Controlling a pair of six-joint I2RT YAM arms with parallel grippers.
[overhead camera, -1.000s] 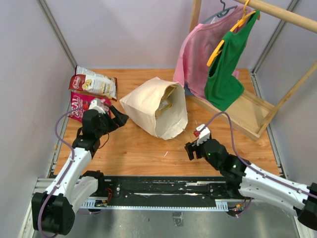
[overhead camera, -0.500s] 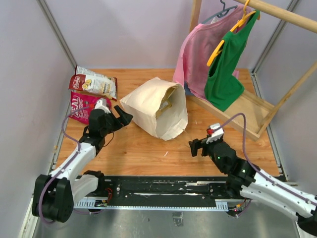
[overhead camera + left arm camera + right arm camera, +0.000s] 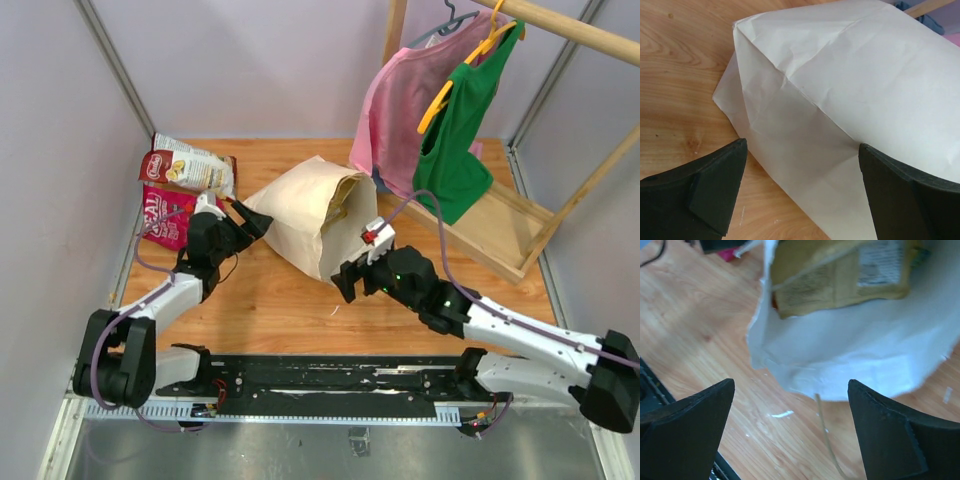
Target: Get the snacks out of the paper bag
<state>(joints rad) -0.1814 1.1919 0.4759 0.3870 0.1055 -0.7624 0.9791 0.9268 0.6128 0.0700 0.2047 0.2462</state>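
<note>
While the paper bag [image 3: 310, 215] lies on its side with a tan packet [image 3: 840, 275] in its mouth, we see the left gripper [image 3: 250, 225] at its base and the right gripper [image 3: 342, 283] at its opening, both spread wide and empty

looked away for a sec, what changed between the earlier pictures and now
The right gripper swung forward and left from the near side of the table to the open mouth of the paper bag, jaws open, holding nothing. The left gripper crept closer to the bag's closed end, also open. Unchanged: the bag on its side, the tan packet inside it, the red-white snack packet, the magenta snack packet, the pink shirt and the green shirt.
</note>
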